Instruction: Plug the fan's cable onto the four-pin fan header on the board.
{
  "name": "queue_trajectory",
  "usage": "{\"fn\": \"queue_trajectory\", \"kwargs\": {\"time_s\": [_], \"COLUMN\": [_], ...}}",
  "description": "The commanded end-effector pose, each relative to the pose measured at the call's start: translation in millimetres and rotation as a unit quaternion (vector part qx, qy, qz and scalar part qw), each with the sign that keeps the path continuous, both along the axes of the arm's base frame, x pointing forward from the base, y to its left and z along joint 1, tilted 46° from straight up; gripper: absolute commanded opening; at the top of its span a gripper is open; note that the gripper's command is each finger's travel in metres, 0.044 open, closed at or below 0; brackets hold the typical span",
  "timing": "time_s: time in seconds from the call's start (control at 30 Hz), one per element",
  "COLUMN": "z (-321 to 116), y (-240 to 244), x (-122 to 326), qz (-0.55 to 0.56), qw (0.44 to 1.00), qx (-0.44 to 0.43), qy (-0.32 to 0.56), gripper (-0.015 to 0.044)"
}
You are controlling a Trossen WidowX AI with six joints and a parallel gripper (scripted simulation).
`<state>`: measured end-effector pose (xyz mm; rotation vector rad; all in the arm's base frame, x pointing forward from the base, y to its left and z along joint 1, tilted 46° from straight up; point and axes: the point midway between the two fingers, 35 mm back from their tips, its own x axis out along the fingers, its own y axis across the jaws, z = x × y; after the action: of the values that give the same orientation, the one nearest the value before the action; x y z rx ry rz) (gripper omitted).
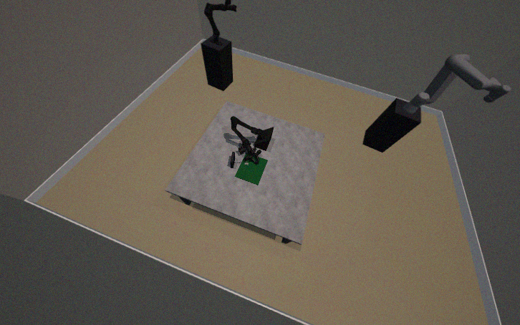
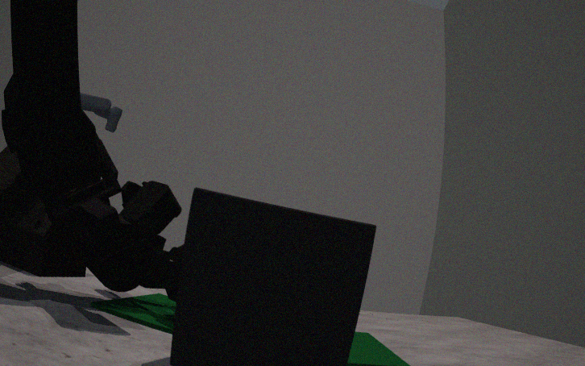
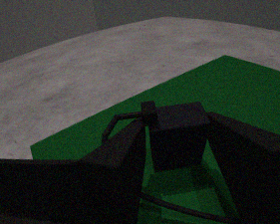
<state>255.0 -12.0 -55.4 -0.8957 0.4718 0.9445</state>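
1. While the pincer [image 1: 255, 160] [image 3: 174, 122] was clamped on the plug [image 3: 179, 120], the latter looked dark and blocky, between its fingertips above the green board [image 1: 251, 171] [image 2: 376, 350] [image 3: 229, 89].
2. Its facing direction and long axis could not be told.

We see a mottled pale table [image 1: 282, 193] [image 2: 404, 329] [image 3: 45, 89] on a tan floor [image 1: 359, 225], dimly lit between plain grey walls [image 1: 72, 48] [image 2: 285, 113] [image 3: 40, 24].
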Motion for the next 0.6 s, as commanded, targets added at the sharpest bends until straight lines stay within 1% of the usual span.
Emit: {"fn": "queue_trajectory", "kwargs": {"time_s": [0.0, 0.43, 0.57], "z": [-0.1, -0.1, 0.0], "y": [0.2, 0.2, 0.0], "x": [-0.3, -0.3, 0.0], "qz": [-0.001, -0.001, 0.0], "qw": [1.0, 1.0, 1.0], "qx": [0.0, 0.0, 0.0], "qy": [0.001, 0.001, 0.0], "gripper": [0.0, 0.0, 0.0105]}}
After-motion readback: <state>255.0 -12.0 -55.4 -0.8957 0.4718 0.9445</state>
